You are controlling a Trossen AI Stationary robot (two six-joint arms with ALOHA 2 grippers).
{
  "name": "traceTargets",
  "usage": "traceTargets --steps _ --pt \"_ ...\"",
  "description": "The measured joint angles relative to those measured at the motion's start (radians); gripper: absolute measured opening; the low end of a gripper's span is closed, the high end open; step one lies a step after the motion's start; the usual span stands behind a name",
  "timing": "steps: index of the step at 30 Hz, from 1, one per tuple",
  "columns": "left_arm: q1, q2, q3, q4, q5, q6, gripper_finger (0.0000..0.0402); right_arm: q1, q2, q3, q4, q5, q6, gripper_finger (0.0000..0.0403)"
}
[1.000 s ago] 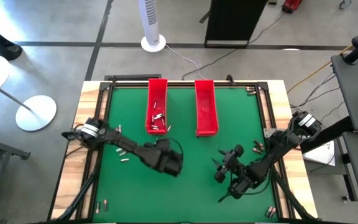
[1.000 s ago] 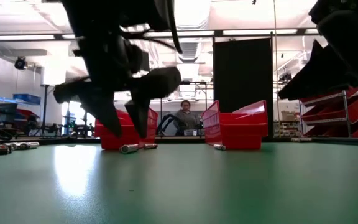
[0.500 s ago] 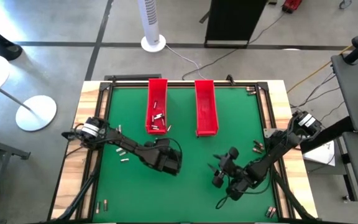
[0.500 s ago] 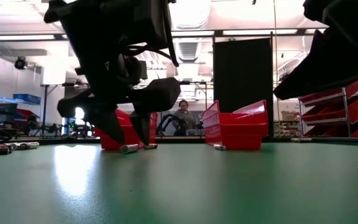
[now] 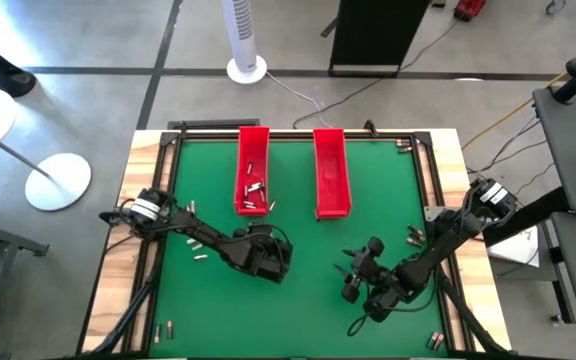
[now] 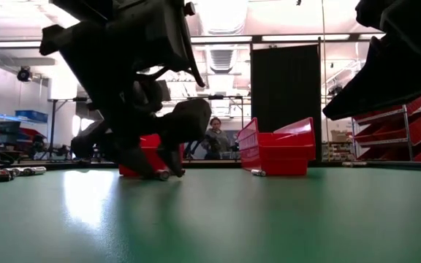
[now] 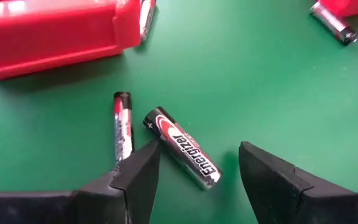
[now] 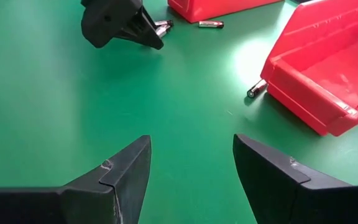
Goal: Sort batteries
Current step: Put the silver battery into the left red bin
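- Left claw (image 7: 194,171) has come down since a second ago: in the low view its fingers then hung clear above the worktop (image 5: 298,300); now the tips sit at the mat.
- Its fingers stand apart, empty. Left wrist view: the larger battery (image 7: 181,147) lies on the green mat between the finger tips, tilted across the gap; a thinner battery (image 7: 122,126) lies just beside it, next to one finger.
- High view: this happens just in front of the near end of the left red tray (image 5: 253,150), which already holds several batteries (image 5: 252,187). The right red tray (image 5: 330,170) looks empty from above.
- Right claw (image 8: 191,165) hangs over the mat in front of the right tray, fingers apart and empty; it has shifted slightly leftward.
- More strays: one battery (image 8: 257,88) at the right tray's near corner, a few (image 5: 196,247) on the left part of the mat.
- Our reading: the descent sets up a pick of the larger cell. The thin neighbour is close enough that closing could nudge or catch it.
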Motion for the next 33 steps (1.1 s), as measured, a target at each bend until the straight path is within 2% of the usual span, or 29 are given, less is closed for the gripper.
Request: traceTargets --steps 10,24,33 --pt "0.001 0.0 -0.006 0.023 -0.054 0.002 0.0195 -0.002 0.0 0.0 0.0 0.0 -0.01 0.0219" --pt "0.001 0.0 -0.018 0.059 -0.054 0.011 0.012 -0.002 0.0 0.0 0.001 0.0 -0.012 0.0221" --pt "0.004 0.0 -0.059 0.146 -0.054 0.037 0.0126 -0.002 0.0 0.0 0.001 0.0 -0.013 0.0221"
